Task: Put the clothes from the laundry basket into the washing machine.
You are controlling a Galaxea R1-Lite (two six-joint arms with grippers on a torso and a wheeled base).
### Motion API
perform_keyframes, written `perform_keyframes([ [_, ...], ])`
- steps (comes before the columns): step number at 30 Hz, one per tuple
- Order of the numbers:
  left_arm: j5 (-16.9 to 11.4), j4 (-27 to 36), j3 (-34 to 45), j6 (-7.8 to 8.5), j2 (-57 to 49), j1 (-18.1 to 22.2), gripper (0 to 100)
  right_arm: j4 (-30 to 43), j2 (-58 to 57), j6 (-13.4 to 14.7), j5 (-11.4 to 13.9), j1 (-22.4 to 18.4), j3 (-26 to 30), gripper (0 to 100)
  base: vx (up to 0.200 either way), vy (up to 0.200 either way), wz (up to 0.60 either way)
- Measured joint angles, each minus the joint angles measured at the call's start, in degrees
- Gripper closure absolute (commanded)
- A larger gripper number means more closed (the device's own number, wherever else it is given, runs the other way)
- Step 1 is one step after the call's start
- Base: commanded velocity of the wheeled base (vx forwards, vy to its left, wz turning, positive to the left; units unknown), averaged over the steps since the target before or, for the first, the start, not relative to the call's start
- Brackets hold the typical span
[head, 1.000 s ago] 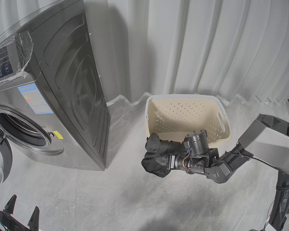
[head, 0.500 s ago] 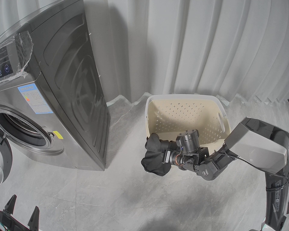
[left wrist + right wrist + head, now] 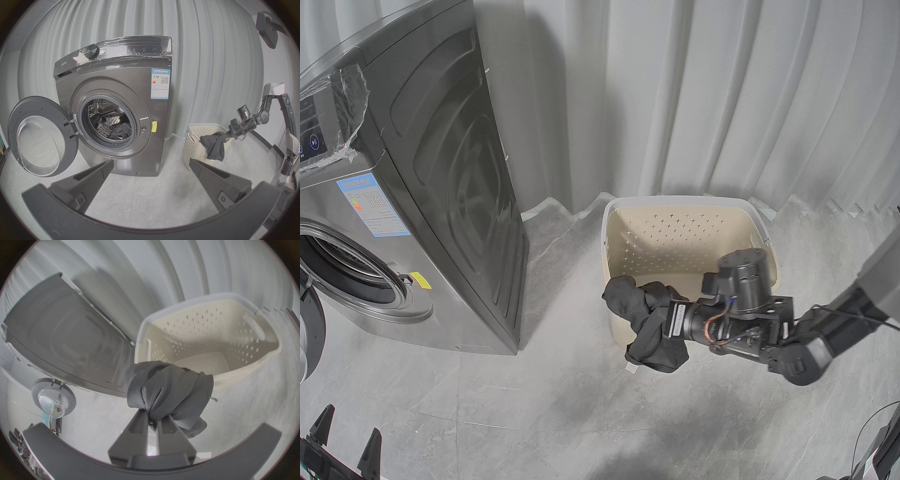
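A cream laundry basket [image 3: 612, 215] stands on the floor by the curtain, with its inside bare [image 3: 204, 360]. My right gripper [image 3: 153, 419] is shut on a dark grey garment [image 3: 647, 319] that hangs bunched over the basket's front left corner [image 3: 215, 145]. The grey washing machine [image 3: 425, 156] stands to the left, its round door [image 3: 37, 136] swung open. Dark clothes [image 3: 120, 131] lie inside the drum. My left gripper [image 3: 347, 437] is low at the front left, open, its fingers [image 3: 215, 182] spread wide with nothing between them.
Pale curtains [image 3: 706, 94] hang behind the basket and the machine. Bare grey tiled floor [image 3: 550, 387] lies between the basket and the machine's front.
My right arm has lifted a little. The garment still hangs off the basket's corner. The left gripper has not moved.
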Motion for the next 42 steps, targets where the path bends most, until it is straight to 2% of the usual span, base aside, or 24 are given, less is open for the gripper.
perform_keyframes([
  [4,0.0,0.0,0.0,0.11,0.0,0.0,0,-0.9,-10.2,-1.9,1.2,0.9,5.9,100,0.0,0.0,0.0],
  [8,0.0,-0.1,0.0,0.73,0.0,0.0,0,-1.2,-21.4,-4.5,3.9,1.6,10.6,100,0.0,0.0,0.0],
  [13,0.0,-0.1,0.0,1.39,0.0,0.0,0,-1.6,-34.1,-10.3,7.8,3.3,15.2,100,-0.12,0.0,0.0],
  [16,-0.1,-0.1,0.0,1.52,0.0,0.0,0,-1.7,-38.5,-12.6,9.2,4.4,17.3,100,-0.2,0.0,0.0],
  [22,-0.1,-0.1,0.0,1.1,0.0,0.1,0,-1.9,-42.7,-14.3,9.4,5.2,18.6,100,-0.2,0.0,0.0],
  [28,-0.1,-0.1,0.0,0.88,0.0,0.1,0,-2.1,-44.0,-14.9,9.7,5.8,19.0,100,0.0,0.0,0.0],
  [34,-0.1,-0.1,0.0,0.82,0.0,0.0,0,-2.5,-44.3,-15.1,10.7,7.5,20.2,100,0.0,0.2,0.0],
  [42,-0.1,0.0,0.0,0.62,0.0,0.0,0,-2.5,-44.3,-15.1,10.6,7.5,20.4,100,0.0,0.2,0.0],
])
